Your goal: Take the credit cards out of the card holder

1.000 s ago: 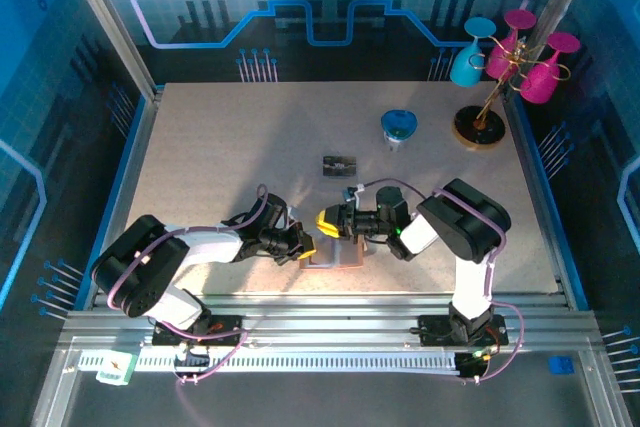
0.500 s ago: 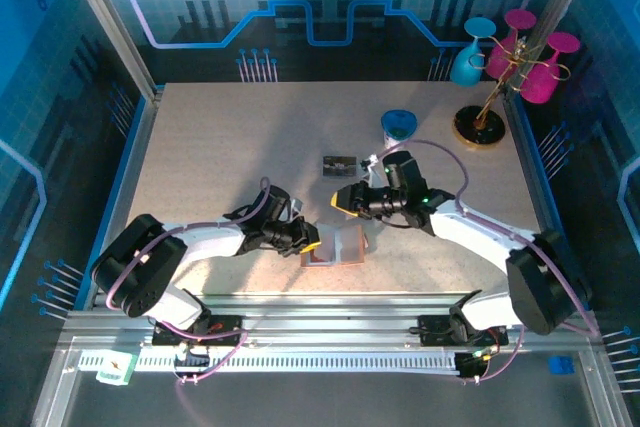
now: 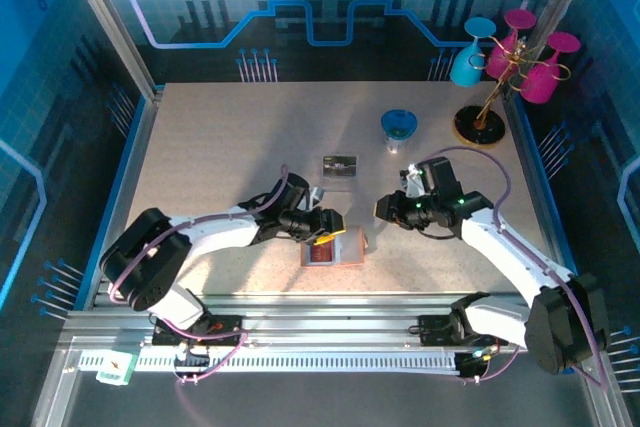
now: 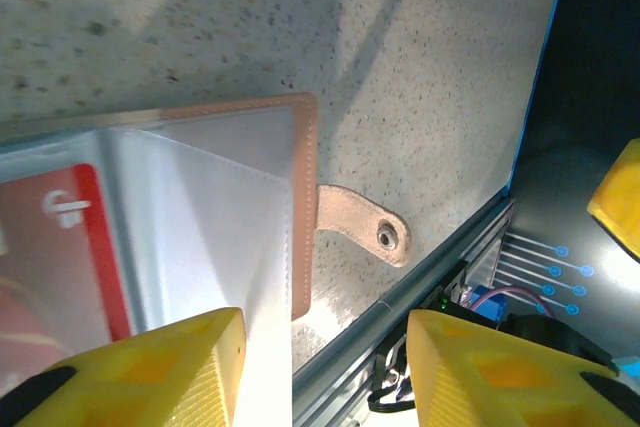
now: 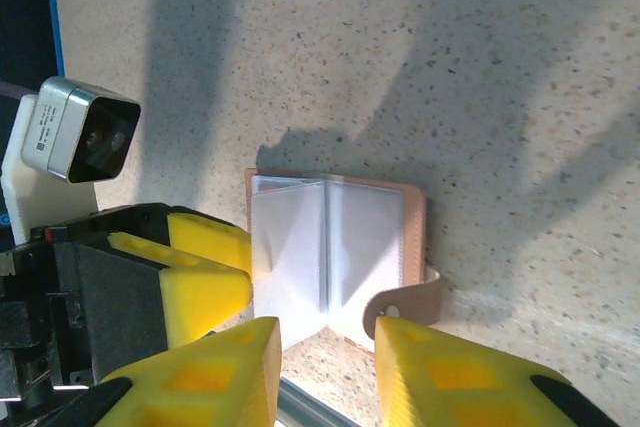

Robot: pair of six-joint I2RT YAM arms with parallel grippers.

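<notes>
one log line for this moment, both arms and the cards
left gripper: open, over card holder | right gripper: open, empty, off holder | red card: in holder pocket | dark card: in clear tray

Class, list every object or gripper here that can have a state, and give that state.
card holder, open flat, strap unfastened
red card, tucked in a holder pocket
dark card, out of the holder, lying flat
left gripper, open, empty
right gripper, open, empty
</notes>
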